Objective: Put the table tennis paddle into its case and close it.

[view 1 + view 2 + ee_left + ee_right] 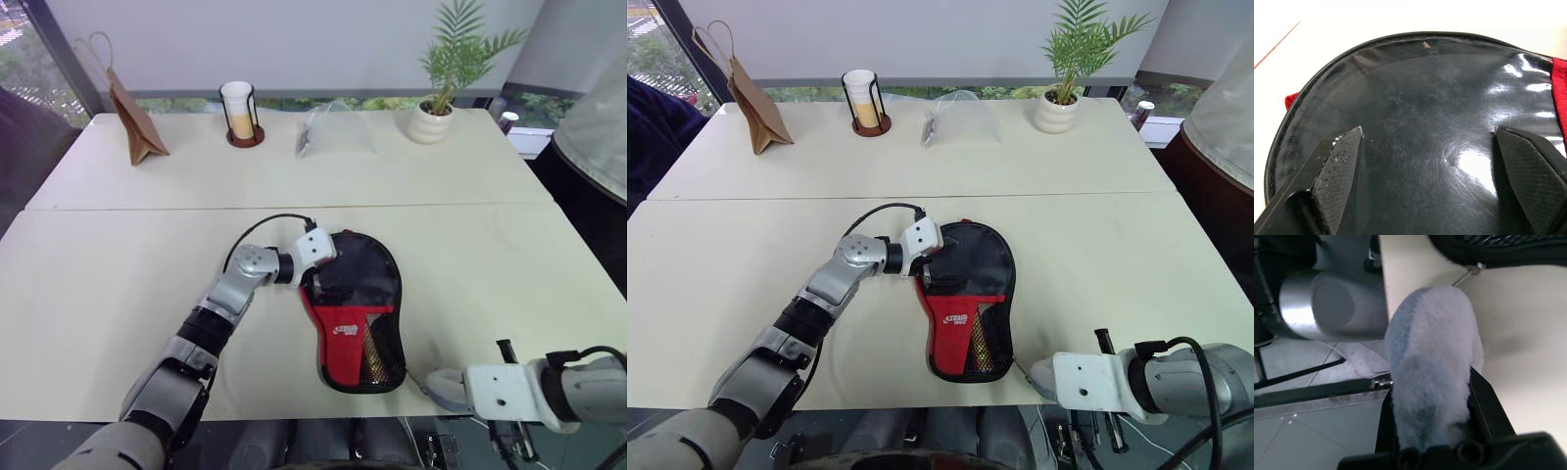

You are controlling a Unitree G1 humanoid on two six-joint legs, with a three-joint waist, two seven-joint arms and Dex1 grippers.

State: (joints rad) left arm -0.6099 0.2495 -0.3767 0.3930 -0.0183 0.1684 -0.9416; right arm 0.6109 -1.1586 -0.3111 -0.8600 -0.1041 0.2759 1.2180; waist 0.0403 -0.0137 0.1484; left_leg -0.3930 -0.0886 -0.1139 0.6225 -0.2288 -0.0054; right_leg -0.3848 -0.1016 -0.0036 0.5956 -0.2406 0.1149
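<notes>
The black fabric case [355, 308] lies flat near the table's front edge, its round end away from me and its red panel and mesh pocket toward me. A pale strip shows behind the mesh; the table tennis paddle is otherwise hidden. My left gripper [1427, 129] is open, both fingers spread over the glossy black round part of the case [1420, 98], reaching in from its left rim [318, 279]. My right gripper [1432, 382] hangs at the table's front edge, shut on a small fuzzy grey pouch [1430, 357] [443, 387]. A thin metal link [1469, 274] runs from the pouch toward the case's near end.
Along the far side stand a brown paper bag [135, 122], a cup in a wire holder [241, 114], a clear plastic bag [333, 132] and a potted plant [441, 93]. A seam [147, 208] runs across between the two tabletops. The front table edge [265, 416] is close below the case.
</notes>
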